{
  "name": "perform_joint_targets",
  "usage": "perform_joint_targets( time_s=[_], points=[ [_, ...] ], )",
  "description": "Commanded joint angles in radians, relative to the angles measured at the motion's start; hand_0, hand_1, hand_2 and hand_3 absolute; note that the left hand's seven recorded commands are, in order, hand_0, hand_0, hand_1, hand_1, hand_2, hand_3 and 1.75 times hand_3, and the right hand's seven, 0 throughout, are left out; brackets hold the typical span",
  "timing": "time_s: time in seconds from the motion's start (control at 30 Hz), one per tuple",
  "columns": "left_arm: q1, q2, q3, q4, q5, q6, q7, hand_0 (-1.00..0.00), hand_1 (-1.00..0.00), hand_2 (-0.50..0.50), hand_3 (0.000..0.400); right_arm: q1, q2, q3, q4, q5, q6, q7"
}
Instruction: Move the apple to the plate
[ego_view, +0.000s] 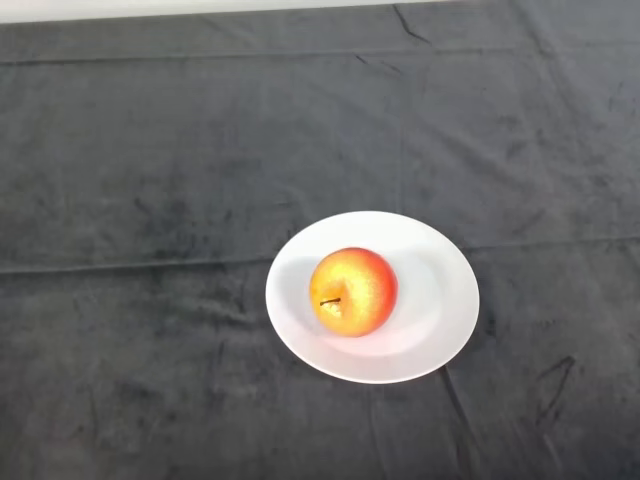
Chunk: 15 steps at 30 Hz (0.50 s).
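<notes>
Resting on its side, seemingly, a red-and-yellow apple (353, 291), dark stem pointing left, left of centre on a round white plate (440, 300), dark-cloth-covered bench (150, 180) beneath.

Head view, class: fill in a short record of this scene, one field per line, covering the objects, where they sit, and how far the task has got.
surface: table under a dark cloth
plate: white, round, right of centre and towards the near edge
apple: red and yellow, resting on the plate, left of its middle
apple stem: dark, pointing left
robot: no part in view
task state: apple already on the plate
</notes>
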Motion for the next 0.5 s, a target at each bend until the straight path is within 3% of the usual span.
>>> perform_joint_targets(
  time_s=[0.03, 0.5],
  points=[
    [-0.006, 0.071, 0.042, 0.039, -0.014, -0.025, 0.017, 0.00, 0.00, 0.00, 0.000, -0.048, -0.019, 0.0112, -0.036, 0.0037, -0.004, 0.0148],
    [-0.008, 0.063, 0.043, 0.026, -0.012, -0.016, 0.027, 0.00, 0.00, 0.00, 0.000, -0.048, -0.019, 0.0112, -0.036, 0.0037, -0.004, 0.0148]
  ],
)
